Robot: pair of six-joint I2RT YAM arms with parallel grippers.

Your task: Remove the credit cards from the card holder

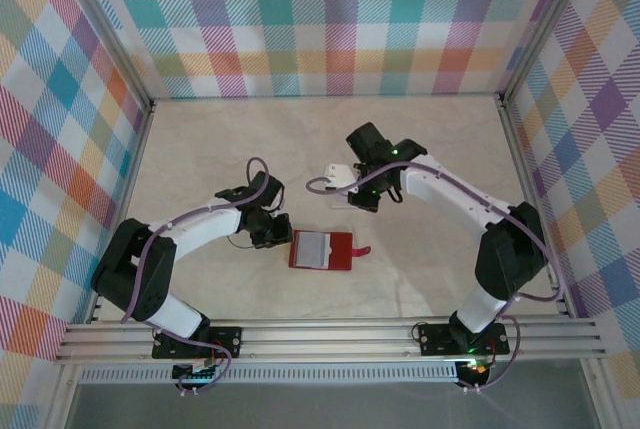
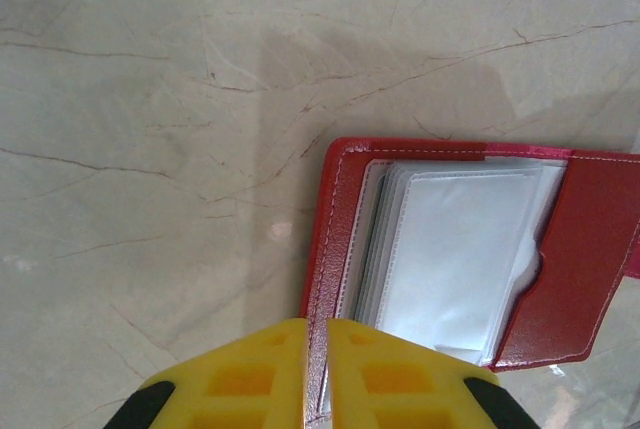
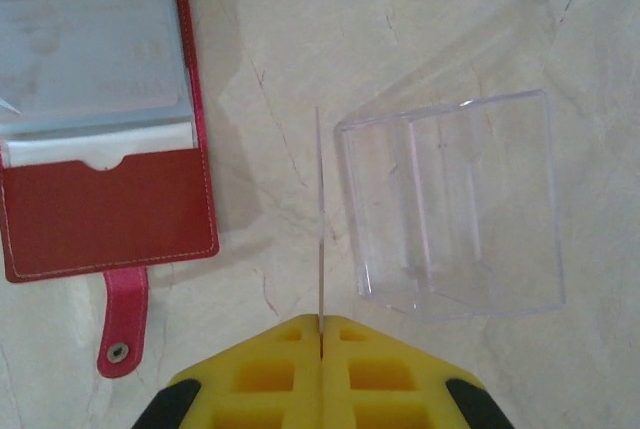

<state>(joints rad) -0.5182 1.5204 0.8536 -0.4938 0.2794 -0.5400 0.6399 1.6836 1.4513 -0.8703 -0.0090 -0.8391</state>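
I'm looking into a robot lab test cell: plaid fabric walls [image 1: 330,19] stretched on metal posts [image 1: 98,24] box in a marble-look counter [image 1: 420,149], and two robot arms [image 1: 200,224] are bolted to aluminium rails [image 1: 330,337] along its near edge.

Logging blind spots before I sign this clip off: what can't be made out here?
- Right wrist view: the thin pale card in the right pincer stands edge-on; its face is unreadable.
- Left wrist view: the flat red leather card holder is cut by the right edge, its near rim covered by the left pincer.
- Same view: glare on the clear sleeves hides how many cards remain.
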